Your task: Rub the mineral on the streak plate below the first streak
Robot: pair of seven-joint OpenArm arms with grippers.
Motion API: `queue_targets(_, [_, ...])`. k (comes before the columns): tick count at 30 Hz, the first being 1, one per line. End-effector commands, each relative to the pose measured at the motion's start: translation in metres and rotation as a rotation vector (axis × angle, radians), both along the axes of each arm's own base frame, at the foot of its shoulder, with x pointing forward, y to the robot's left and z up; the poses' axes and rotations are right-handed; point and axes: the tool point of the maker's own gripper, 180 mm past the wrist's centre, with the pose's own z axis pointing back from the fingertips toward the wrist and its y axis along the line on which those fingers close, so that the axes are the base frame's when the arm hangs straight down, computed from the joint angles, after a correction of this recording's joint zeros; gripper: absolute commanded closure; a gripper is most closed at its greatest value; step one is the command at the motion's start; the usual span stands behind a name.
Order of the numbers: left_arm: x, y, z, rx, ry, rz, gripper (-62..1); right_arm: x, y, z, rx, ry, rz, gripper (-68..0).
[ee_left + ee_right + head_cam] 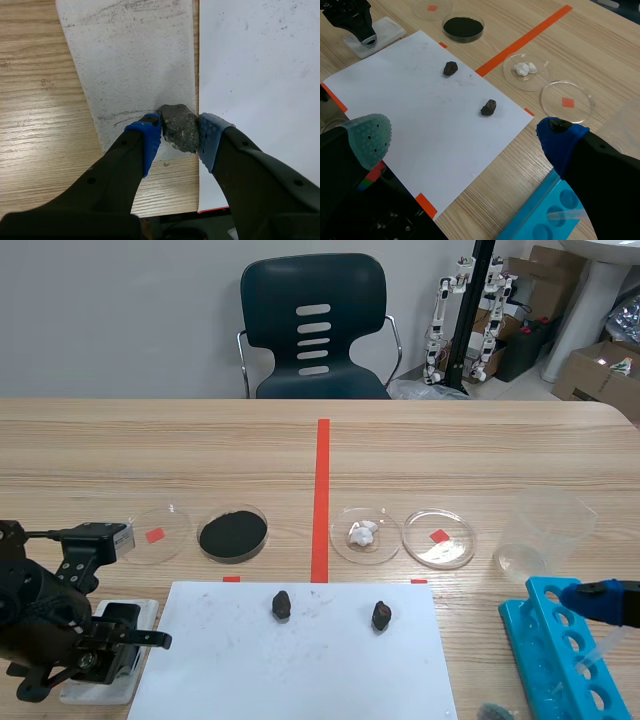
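Observation:
A dark grey mineral is pinched between the blue pads of my left gripper and touches the white streak plate. A long grey streak runs across the plate's far part, and a faint curved mark lies just beside the mineral. In the scene view the left gripper hangs over the streak plate at the near left and hides the mineral. My right gripper stands open with nothing in it, near the blue rack at the right.
The white paper sheet carries two dark rocks. Behind it stand several petri dishes, one with black powder and one with white bits. A clear cup and a blue test-tube rack are at the right.

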Motion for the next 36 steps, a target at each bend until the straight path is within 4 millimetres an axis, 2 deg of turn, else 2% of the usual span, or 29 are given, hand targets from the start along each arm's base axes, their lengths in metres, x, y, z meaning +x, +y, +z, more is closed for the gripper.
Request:
queue_targets(1, [-0.005,0.013,-0.003,0.070,0.015,0.026,-11.3,0.003,0.001,0.006,0.020,-0.021,-0.004,-60.4])
queue_targets(5, [-0.005,0.038,-0.001,0.201,0.013,0.081,-11.2,0.003,0.001,0.006,0.020,-0.021,-0.004,-60.4])
queue_targets(10, [-0.005,0.043,0.000,0.221,0.010,0.093,-11.3,0.003,0.001,0.006,0.020,-0.021,-0.004,-60.4])
queue_targets(12, [-0.006,0.037,-0.001,0.194,0.018,0.080,-11.3,0.003,0.001,0.006,0.020,-0.021,-0.004,-60.4])
queue_targets(18, [-0.008,-0.004,-0.002,-0.025,0.031,0.003,-11.3,0.003,0.001,0.006,0.020,-0.021,-0.004,-60.4])
queue_targets(22, [-0.007,-0.011,-0.002,-0.061,0.030,-0.014,-11.3,0.003,0.001,0.006,0.020,-0.021,-0.004,-60.4])
queue_targets(25, [-0.007,-0.002,-0.002,-0.014,0.025,-0.009,-11.3,0.003,0.001,0.006,0.020,-0.021,-0.004,-60.4])
queue_targets(30, [-0.005,0.032,-0.001,0.166,0.014,0.067,-11.2,0.003,0.001,0.006,0.020,-0.021,-0.004,-60.4])
queue_targets(36, [-0.003,0.045,0.001,0.234,0.003,0.089,-10.0,0.003,0.001,0.006,0.020,-0.021,-0.004,-60.4])
